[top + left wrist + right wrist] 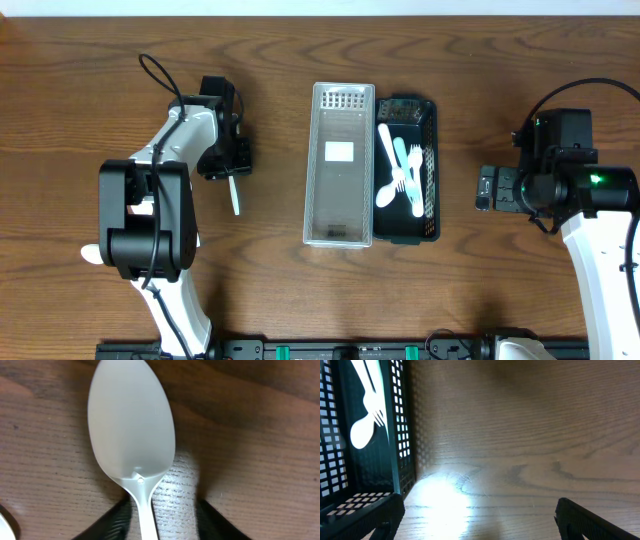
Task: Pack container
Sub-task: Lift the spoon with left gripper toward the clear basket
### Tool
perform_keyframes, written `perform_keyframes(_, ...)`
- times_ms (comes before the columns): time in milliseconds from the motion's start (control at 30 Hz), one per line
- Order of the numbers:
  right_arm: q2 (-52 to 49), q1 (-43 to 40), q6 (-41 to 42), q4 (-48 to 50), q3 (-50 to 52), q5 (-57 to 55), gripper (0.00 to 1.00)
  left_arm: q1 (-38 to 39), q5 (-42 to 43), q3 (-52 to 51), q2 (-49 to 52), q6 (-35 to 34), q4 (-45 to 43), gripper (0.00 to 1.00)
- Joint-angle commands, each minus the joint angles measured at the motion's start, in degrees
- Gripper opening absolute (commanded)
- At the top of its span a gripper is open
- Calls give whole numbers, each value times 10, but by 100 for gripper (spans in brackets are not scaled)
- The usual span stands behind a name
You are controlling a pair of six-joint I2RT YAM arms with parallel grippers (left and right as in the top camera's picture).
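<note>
Pickup step: spoon [131, 425] is lying on table [90, 60], well left of basket [432, 112], handle being straddled by left gripper [162, 521], jaws not yet clamped. Right gripper [480, 515] gaping, empty. Next: firm pinch on handle being called for.

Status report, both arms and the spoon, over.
Left gripper open, straddling handle of white spoon on table. Right gripper open, empty, beside black basket. Nothing between spoon and clear container.

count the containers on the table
2: a clear plastic bin at mid-table, and a black mesh basket just right of it, holding plastic cutlery. None seem hidden.
</note>
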State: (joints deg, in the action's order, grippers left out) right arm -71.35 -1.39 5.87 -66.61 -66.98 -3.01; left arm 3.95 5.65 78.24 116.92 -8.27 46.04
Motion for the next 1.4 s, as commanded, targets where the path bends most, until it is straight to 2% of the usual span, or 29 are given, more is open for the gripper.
perform_keyframes(0,3,-5,9,0,0,2,99,-1,2,-5,10,0,2,38)
perform_keyframes(433,3,-5,9,0,0,0,99,-1,2,-5,10,0,3,18)
perform_keyframes(500,3,-5,9,0,0,0,99,-1,2,-5,10,0,3,12)
perform_keyframes(633,3,-5,9,0,0,0,99,-1,2,-5,10,0,3,6)
perform_keyframes(1000,3,-5,9,0,0,0,99,7,1,4,-19,0,5,6)
perform_keyframes(1233,3,-5,9,0,0,0,99,71,-1,45,-145,0,44,6)
perform_keyframes(1367,3,-5,9,0,0,0,99,150,-3,61,-229,0,50,6)
